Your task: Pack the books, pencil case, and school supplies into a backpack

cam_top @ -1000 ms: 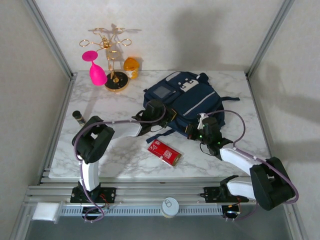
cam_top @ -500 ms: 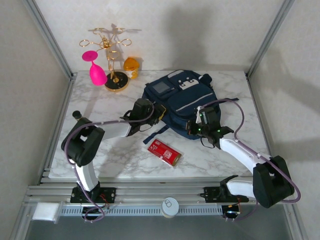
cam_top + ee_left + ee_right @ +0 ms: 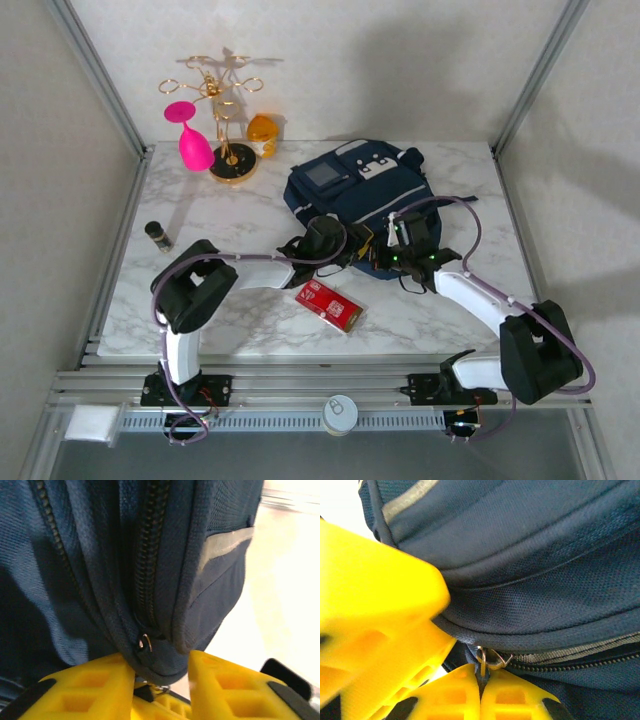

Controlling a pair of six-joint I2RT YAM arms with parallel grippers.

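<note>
The navy backpack (image 3: 362, 190) lies flat at the table's middle back. My left gripper (image 3: 352, 248) is at its near edge, yellow fingers (image 3: 90, 690) pinching a fold of backpack fabric (image 3: 160, 662) beside a zipper ring (image 3: 145, 642). Right next to it, my right gripper (image 3: 385, 258) is shut on the dark zipper pull (image 3: 481, 676), whose metal ring (image 3: 490, 657) sits just above the fingertips. The flat red box (image 3: 328, 305) lies on the table in front of the backpack. Books, pencil case and navy booklet are out of view.
A short black cylinder (image 3: 157, 235) stands near the left edge. At the back left are a gold stand (image 3: 228, 150), a pink glass (image 3: 192, 140) and an orange object (image 3: 262, 130). The blurred left finger (image 3: 370, 595) crowds the right wrist view.
My left gripper has slid right along the backpack's near edge and now sits beside the right gripper. The backpack stayed about where it was. The right gripper stayed at the zipper.
</note>
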